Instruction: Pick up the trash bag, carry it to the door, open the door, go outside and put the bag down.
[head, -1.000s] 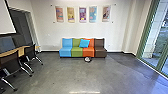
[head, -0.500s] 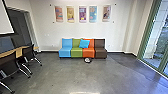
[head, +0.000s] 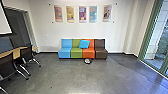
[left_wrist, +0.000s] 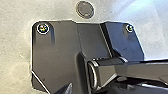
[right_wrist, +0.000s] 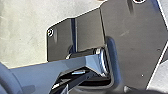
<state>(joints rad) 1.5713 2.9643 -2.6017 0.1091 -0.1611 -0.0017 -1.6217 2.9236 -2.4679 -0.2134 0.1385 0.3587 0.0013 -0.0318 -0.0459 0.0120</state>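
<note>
White is the big screen (head: 4, 21) at the far left, with a black edge at its bottom. Under it, black chairs (head: 26, 53) with shiny legs stand by the near long edge of a light wood table (head: 17, 53). Behind them is a dark opening (head: 18, 23) in the pale wall (head: 42, 32). Next comes a long couch (head: 66, 45). Its seats go blue, green, orange, then brown. Five posters (head: 82, 13) hang in a row above it, and what is on them is too small to read. A bright blue pillow (head: 84, 44) leans on the couch back, where green meets orange. A small round black-and-white thing (head: 87, 60) is on the gray floor (head: 75, 75), by the front edge of the orange seat. At the far right is tall glass (head: 162, 37) in green frames, with a pale pillar outside.

I cannot tell if the left gripper (left_wrist: 97, 88) is let go or squeezed tight. A round dark cap (left_wrist: 85, 9) is in the floor near the robot's base. I cannot tell for the right gripper (right_wrist: 96, 89) either. Where the trash bag is, near a gripper or far from it, I cannot tell.
</note>
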